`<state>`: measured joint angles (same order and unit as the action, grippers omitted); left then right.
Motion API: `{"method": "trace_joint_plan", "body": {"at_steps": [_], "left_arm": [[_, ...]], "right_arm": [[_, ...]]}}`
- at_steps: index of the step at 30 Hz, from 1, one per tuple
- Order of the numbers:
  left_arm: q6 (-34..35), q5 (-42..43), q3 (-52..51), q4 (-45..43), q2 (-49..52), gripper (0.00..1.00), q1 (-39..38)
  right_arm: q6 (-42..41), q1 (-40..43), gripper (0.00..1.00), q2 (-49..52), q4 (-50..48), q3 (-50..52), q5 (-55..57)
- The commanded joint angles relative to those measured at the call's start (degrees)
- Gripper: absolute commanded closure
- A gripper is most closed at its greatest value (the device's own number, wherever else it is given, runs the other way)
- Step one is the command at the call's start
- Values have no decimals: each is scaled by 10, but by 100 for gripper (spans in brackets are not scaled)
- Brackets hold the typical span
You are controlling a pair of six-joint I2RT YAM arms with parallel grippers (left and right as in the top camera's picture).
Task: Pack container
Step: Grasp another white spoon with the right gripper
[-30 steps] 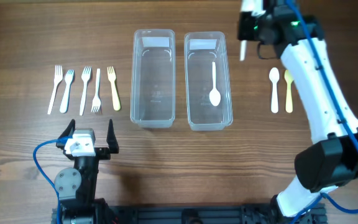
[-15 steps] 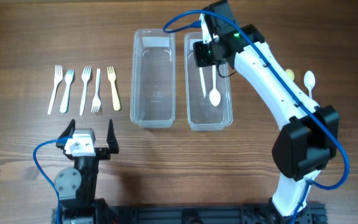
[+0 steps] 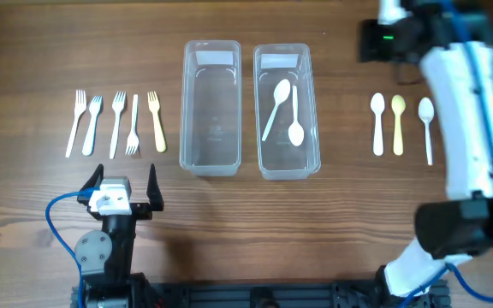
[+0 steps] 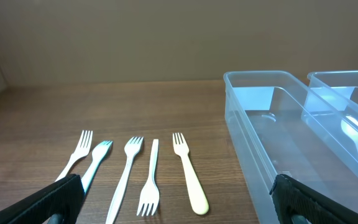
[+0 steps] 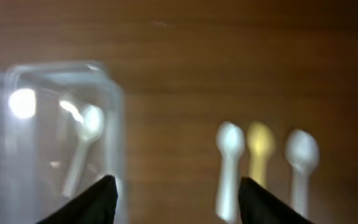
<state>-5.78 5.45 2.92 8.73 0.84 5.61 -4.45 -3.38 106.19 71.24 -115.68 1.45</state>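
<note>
left gripper [image 3: 124,178]: low at 7 o'clock of the table [image 3: 41,51], arm folded close over its base, fingers spread wide with nothing between, pointing toward 12 at five forks [image 3: 116,122] and the left container [image 3: 187,103]. right gripper [image 5: 176,185]: arm stretched long up the 3 o'clock side to about 1 o'clock, fingers apart and empty, over bare wood between the right container [image 3: 288,174] and three loose spoons [image 3: 398,124]. right container: centre, holds two white spoons [image 3: 296,133], one straight, one tilted.
</note>
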Motion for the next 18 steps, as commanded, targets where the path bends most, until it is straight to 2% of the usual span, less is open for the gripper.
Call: {"method": "trace_joint_plan", "body": {"at_steps": [1, 6, 13, 18], "left_arm": [[-11, -1, -5, -2, -4, 0, -3], [-11, -1, -5, -2, -4, 0, -3], [-11, -1, -5, -2, -4, 0, -3], [-11, -1, -5, -2, -4, 0, -3]], "right_arm": [[103, 46, 38, -1, 34, 37, 9], [103, 66, 43, -1, -24, 141, 9], [62, 66, 50, 0, -188, 337, 9], [41, 70, 53, 3, -263, 422, 9]]}}
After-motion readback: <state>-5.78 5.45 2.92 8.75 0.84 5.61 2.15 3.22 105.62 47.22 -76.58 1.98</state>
